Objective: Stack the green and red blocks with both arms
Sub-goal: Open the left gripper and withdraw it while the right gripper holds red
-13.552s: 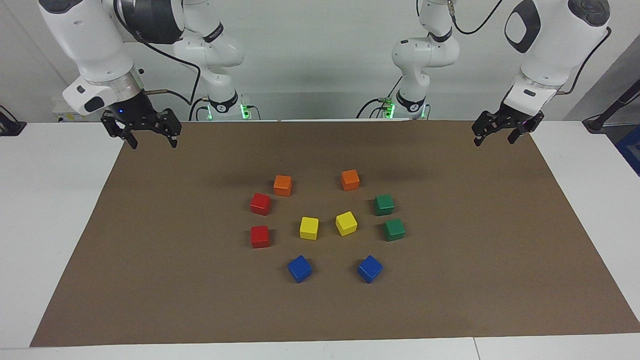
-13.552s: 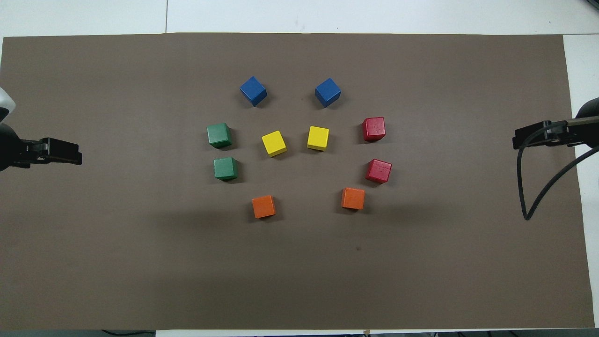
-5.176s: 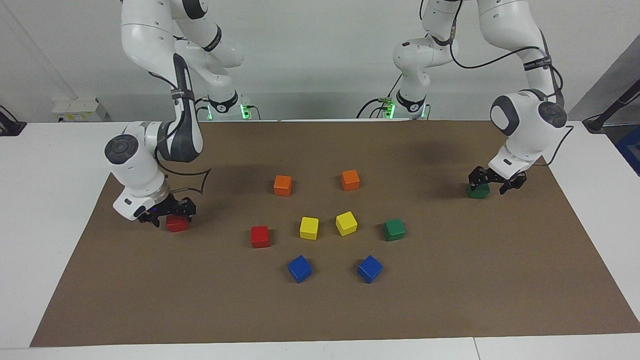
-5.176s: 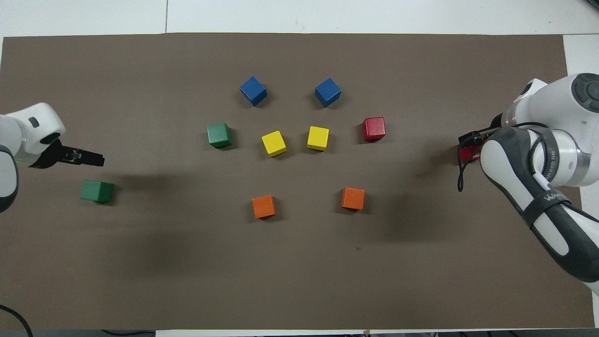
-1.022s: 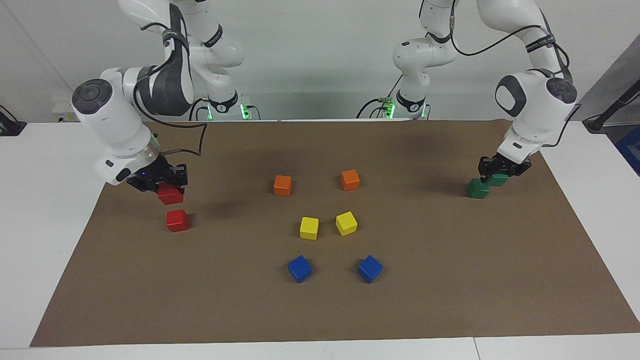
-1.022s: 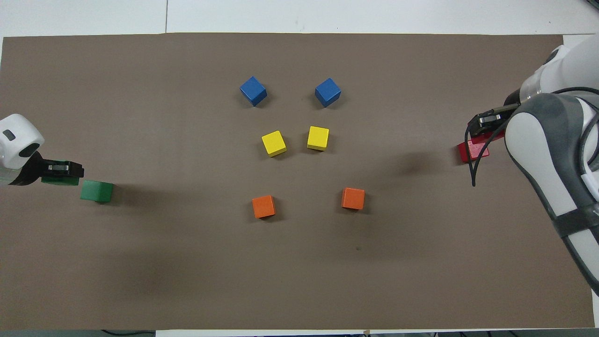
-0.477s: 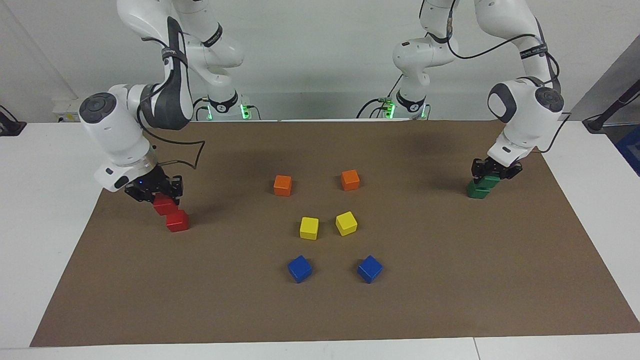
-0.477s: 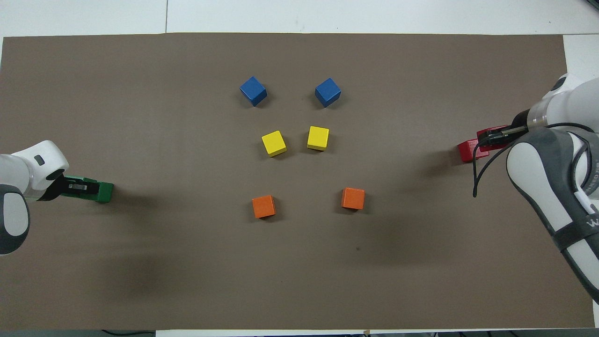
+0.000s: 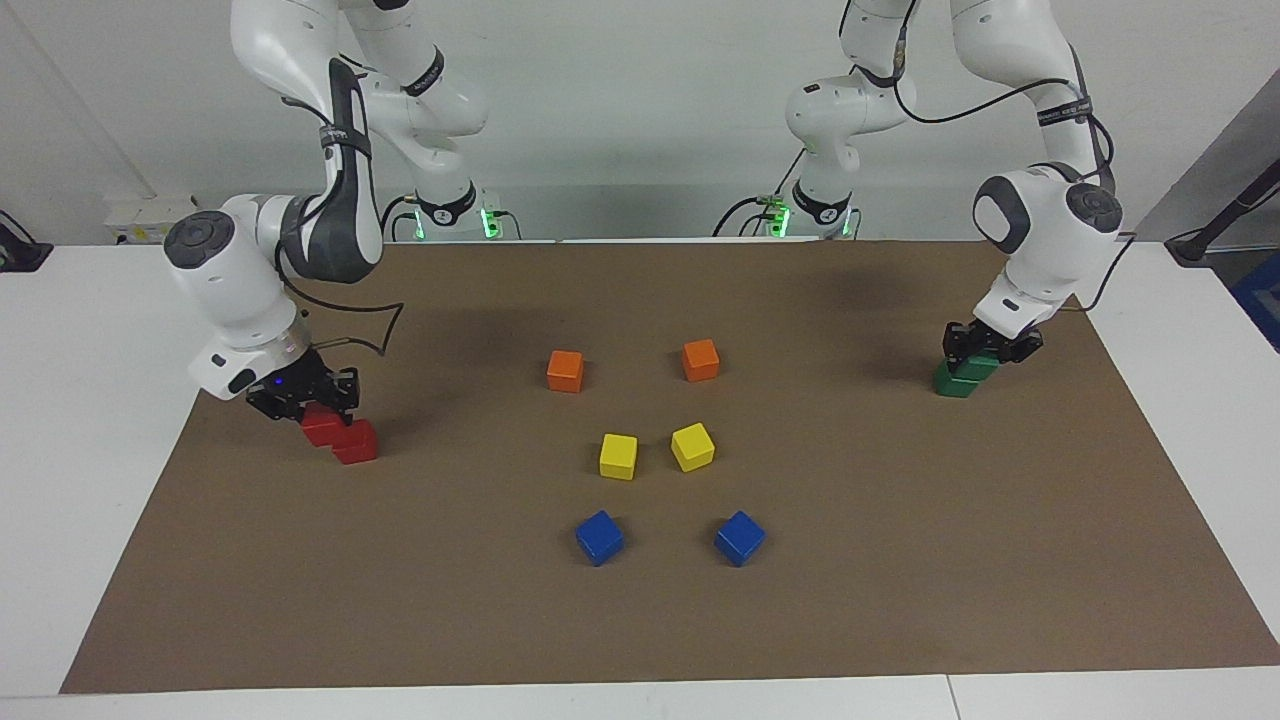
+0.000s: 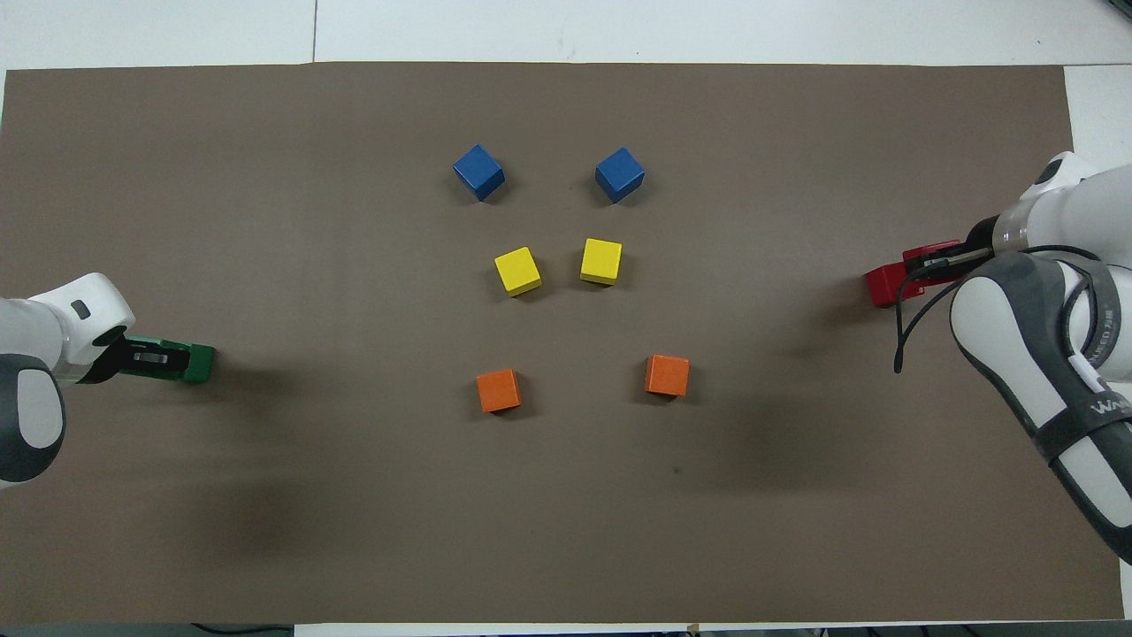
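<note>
A white bench (image 9: 80,480) under a pale wall carried a brown mat (image 9: 900,560), and both arms reached down onto it from the wall end; the right gripper (image 9: 303,397) was clenched on a red block (image 9: 320,427), held low at the right arm's end of the mat; that held block sat partly over and against a second red block (image 9: 357,443) resting on the mat, offset toward the arm rather than squarely on top, and whether its weight was on the lower one could not be told; the left gripper (image 9: 986,349) was clenched on a green block (image 9: 978,366) at the left arm's end of the mat; that block lay upon a second green block (image 9: 953,382), shifted a little toward the mat's edge. In the overhead view the left gripper (image 10: 149,358) covered most of the green pair, with only a green edge (image 10: 200,363) showing; the right gripper (image 10: 936,260) covered only part of the red pair, both red blocks (image 10: 883,285) showing. Well apart from both pairs, in the middle of the mat, stood two orange cubes (image 9: 565,371) nearest the robots; two yellow cubes (image 9: 618,456) farther out; two blue cubes (image 9: 599,537) farthest of all.
</note>
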`<move>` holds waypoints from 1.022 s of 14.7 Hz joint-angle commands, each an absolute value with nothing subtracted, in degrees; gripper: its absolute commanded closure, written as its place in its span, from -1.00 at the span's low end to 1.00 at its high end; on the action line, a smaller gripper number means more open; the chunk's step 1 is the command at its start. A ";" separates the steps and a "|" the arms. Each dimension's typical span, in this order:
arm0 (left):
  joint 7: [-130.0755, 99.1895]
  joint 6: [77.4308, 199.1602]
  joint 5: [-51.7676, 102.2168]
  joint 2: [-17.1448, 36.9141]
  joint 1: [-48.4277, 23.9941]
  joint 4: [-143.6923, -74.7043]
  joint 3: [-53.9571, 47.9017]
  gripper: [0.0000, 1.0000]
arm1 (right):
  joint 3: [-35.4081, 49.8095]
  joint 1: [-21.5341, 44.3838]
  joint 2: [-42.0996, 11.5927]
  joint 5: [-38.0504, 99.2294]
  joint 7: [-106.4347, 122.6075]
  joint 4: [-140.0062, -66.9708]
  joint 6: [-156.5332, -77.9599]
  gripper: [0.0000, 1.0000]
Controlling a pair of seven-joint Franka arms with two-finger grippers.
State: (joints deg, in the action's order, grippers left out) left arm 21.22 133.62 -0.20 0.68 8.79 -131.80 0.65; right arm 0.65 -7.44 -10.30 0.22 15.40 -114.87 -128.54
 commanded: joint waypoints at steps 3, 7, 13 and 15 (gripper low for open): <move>22.06 135.88 -0.70 0.53 9.67 -133.06 0.09 1.00 | 1.32 -7.56 -9.93 -0.53 16.44 -116.63 -129.29 1.00; 22.15 138.33 -0.70 0.44 9.67 -134.20 0.09 1.00 | 1.32 -7.38 -9.58 -0.53 16.44 -117.42 -129.02 1.00; 23.64 138.60 -0.70 0.62 9.58 -134.56 0.09 0.15 | 1.32 -7.38 -10.11 -0.53 16.61 -117.60 -129.29 1.00; 23.64 138.60 -0.70 0.53 9.67 -134.56 0.09 -1.00 | 1.32 -6.95 -10.11 -0.53 16.52 -117.60 -129.37 1.00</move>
